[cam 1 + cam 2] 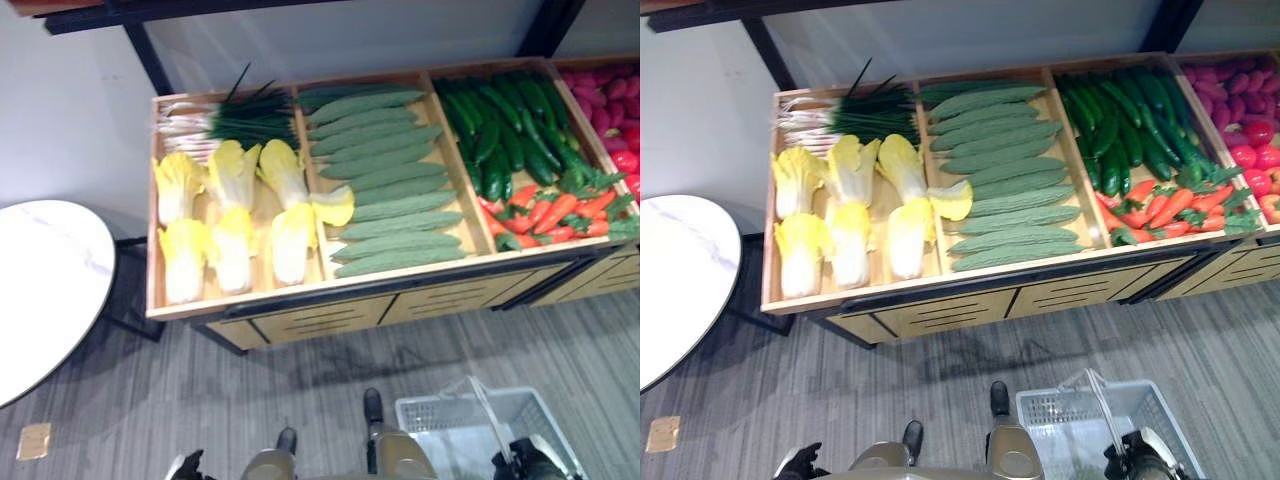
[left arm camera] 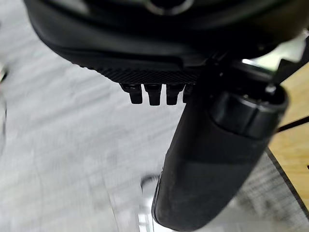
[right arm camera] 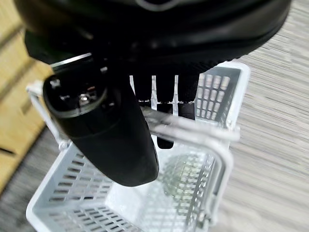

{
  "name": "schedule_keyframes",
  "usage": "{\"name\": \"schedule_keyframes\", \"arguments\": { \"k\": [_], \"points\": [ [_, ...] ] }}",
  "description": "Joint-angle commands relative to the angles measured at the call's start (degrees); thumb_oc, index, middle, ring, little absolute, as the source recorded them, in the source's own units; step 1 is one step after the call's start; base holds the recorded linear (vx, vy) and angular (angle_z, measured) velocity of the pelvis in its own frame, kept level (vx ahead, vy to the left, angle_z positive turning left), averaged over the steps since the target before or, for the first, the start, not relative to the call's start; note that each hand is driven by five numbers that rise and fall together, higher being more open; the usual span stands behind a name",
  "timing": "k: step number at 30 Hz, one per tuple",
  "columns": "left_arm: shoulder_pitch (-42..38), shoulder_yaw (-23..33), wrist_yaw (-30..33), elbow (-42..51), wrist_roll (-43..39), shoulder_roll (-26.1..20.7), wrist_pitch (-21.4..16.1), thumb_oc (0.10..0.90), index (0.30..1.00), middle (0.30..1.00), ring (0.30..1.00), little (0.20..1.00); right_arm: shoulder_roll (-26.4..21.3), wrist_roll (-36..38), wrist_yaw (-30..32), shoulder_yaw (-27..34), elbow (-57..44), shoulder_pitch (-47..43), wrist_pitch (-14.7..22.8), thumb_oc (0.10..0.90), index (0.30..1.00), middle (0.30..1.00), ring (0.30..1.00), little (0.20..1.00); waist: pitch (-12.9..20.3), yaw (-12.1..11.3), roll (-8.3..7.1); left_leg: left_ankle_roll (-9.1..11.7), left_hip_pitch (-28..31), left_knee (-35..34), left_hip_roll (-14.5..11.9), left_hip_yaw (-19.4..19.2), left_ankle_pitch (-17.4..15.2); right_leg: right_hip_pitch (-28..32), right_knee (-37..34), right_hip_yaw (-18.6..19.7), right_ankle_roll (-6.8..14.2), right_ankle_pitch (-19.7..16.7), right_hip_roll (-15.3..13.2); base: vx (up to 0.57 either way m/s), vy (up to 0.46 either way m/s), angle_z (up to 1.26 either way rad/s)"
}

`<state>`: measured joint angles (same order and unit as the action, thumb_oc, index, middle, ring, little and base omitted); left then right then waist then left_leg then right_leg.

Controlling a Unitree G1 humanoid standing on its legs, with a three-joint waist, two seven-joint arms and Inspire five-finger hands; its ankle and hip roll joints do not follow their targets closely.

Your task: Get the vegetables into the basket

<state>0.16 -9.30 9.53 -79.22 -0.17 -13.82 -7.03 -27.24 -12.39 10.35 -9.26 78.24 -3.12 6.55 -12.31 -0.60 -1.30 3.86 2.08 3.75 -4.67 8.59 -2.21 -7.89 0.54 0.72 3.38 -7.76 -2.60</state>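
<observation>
Most vegetables lie in the display stand (image 1: 300, 300), something green already picked, so I judge I am near the start: basket carried, next pick ahead. My left hand (image 2: 159, 92) hangs low over the floor, fingers open and holding nothing. Left to right the trays hold pale yellow cabbages (image 1: 232, 215) with green onions (image 1: 235, 118) behind them, ridged green gourds (image 1: 385, 185), then dark cucumbers (image 1: 505, 135) and red peppers (image 1: 550, 212) at the near end. My right hand (image 3: 159, 92) curls round the handle (image 3: 193, 128) of the white basket (image 3: 67, 193) with something green in it, low on the right. Next I must raise the left hand to the cabbages.
</observation>
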Motion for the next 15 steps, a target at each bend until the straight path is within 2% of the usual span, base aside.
{"name": "schedule_keyframes", "arguments": {
  "k": [1,2,3,4,5,6,7,8,10,15],
  "points": [
    [-3.9,-0.9,0.7,0.9,-0.8,-2.7,-0.5,0.9,1.0,1.0,1.0,1.0,-5.2,3.6,1.7,2.4,1.5,1.8,-0.1,0.4,0.3,0.3,0.3,0.3,1.1,1.0,-2.22,2.0,-1.2,1.0,0.7,-0.5,0.5,-2.4,2.7,-1.2,5.8,-0.1,-5.6,-0.01,-0.289,0.6],
    [-4.2,-1.3,0.8,0.8,-0.6,-2.3,-0.3,0.9,1.0,1.0,1.0,1.0,-5.2,4.0,1.8,2.9,1.9,2.1,-0.2,0.4,0.3,0.3,0.3,0.3,1.1,1.2,-2.15,2.1,-1.8,1.0,0.2,-1.5,0.8,-2.0,2.6,-2.3,5.7,0.3,-5.8,-0.03,-0.262,0.73],
    [-4.6,-2.0,0.9,1.0,-0.4,-2.0,-0.2,0.9,1.0,1.0,1.0,1.0,-5.2,4.7,1.8,3.6,2.3,2.6,-0.2,0.4,0.3,0.3,0.3,0.3,1.1,1.8,-1.96,1.9,-2.7,0.9,-0.8,-5.1,1.6,-1.5,2.6,-3.9,5.6,0.6,-6.6,-0.02,-0.096,0.85],
    [-4.6,-2.0,0.9,1.0,-0.4,-1.9,-0.2,0.9,1.0,1.0,1.0,1.0,-5.2,4.7,1.8,3.6,2.3,2.7,-0.2,0.4,0.3,0.3,0.3,0.3,1.0,1.8,-1.92,1.9,-2.7,1.0,-0.8,-5.0,1.5,-1.5,2.7,-4.0,5.6,0.6,-6.6,-0.03,-0.066,0.97],
    [-4.8,-2.4,1.0,1.2,-0.3,-1.8,-0.1,0.9,1.0,1.0,1.0,1.0,-5.0,5.2,1.9,4.0,2.3,3.1,-0.3,0.4,0.3,0.3,0.3,0.3,1.0,2.1,-1.83,1.8,-3.3,1.0,-1.2,-7.6,1.7,-1.2,2.7,-4.8,5.5,1.0,-6.8,-0.07,-0.044,1.02],
    [-5.6,-3.7,1.1,1.7,0.6,-1.3,0.2,0.9,1.0,1.0,1.0,1.0,-4.7,6.9,2.1,5.4,2.6,4.4,-0.5,0.4,0.3,0.3,0.3,0.3,0.9,3.4,-0.98,1.6,-3.8,-0.6,-3.1,-16.2,3.2,-0.4,2.9,-7.4,5.3,1.8,-7.5,-0.1,-0.047,0.7],
    [-6.1,-4.4,1.3,1.8,1.2,-1.3,0.4,0.9,1.0,1.0,1.0,1.0,-4.3,7.7,2.2,6.0,2.8,4.9,-0.6,0.4,0.3,0.3,0.3,0.3,1.0,3.9,-0.61,1.8,-4.0,-1.4,-3.9,-19.4,4.3,-0.1,2.9,-8.8,5.3,2.0,-7.9,-0.09,-0.027,1.28],
    [-6.5,-5.0,1.4,1.8,1.7,-1.2,0.5,0.9,1.0,1.0,1.0,1.0,-3.8,8.0,2.2,5.9,3.0,5.2,-0.8,0.4,0.3,0.3,0.3,0.3,1.2,4.1,-0.25,1.9,-4.0,-2.0,-4.2,-20.3,5.0,-0.1,3.0,-9.6,5.2,2.2,-7.8,-0.04,-0.01,1.31],
    [-6.3,-4.8,1.5,1.3,2.2,-1.7,0.5,0.9,1.0,1.0,1.0,1.0,-3.0,8.1,2.0,5.1,3.2,5.1,-0.8,0.4,0.3,0.3,0.3,0.3,1.7,4.2,-0.17,2.0,-3.2,-3.7,-4.0,-19.4,5.2,-0.2,2.8,-9.5,5.4,2.0,-7.4,0.01,-0.001,0.73],
    [-6.1,-3.8,1.6,0.5,2.9,-2.6,0.6,0.9,1.0,1.0,1.0,1.0,-1.6,7.5,1.9,4.2,3.7,5.3,-1.0,0.4,0.3,0.3,0.3,0.3,2.6,3.9,-0.66,1.8,-1.7,-6.9,-3.8,-19.8,6.0,0.4,1.7,-8.8,5.9,1.4,-7.6,0.03,0.035,-0.12]
  ]
}}
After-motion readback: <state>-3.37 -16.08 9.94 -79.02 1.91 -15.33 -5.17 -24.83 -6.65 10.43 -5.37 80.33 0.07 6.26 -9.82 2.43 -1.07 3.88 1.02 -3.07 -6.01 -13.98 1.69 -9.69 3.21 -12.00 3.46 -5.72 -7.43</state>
